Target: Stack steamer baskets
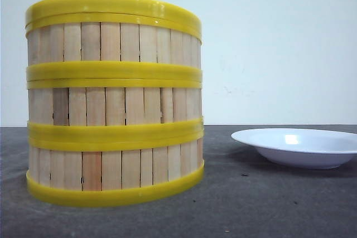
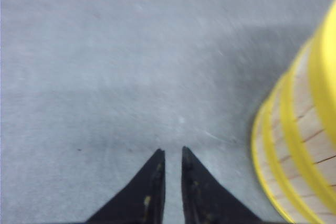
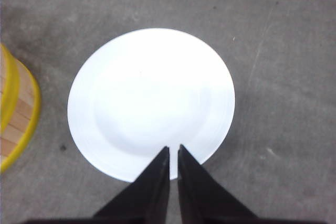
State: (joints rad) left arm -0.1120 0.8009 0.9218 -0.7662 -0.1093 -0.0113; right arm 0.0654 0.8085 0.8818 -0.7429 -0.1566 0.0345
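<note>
Three steamer baskets of pale wooden slats with yellow bands stand stacked in one tower at the left of the front view. The left wrist view catches the tower's side at its edge, apart from my left gripper, which hangs over bare table with its jaws nearly together and nothing between them. In the right wrist view a sliver of the baskets shows at the side. My right gripper hovers above the near rim of a white plate, jaws nearly closed and empty. Neither gripper appears in the front view.
A white plate sits on the dark grey table to the right of the tower, seen from above in the right wrist view. A pale wall stands behind.
</note>
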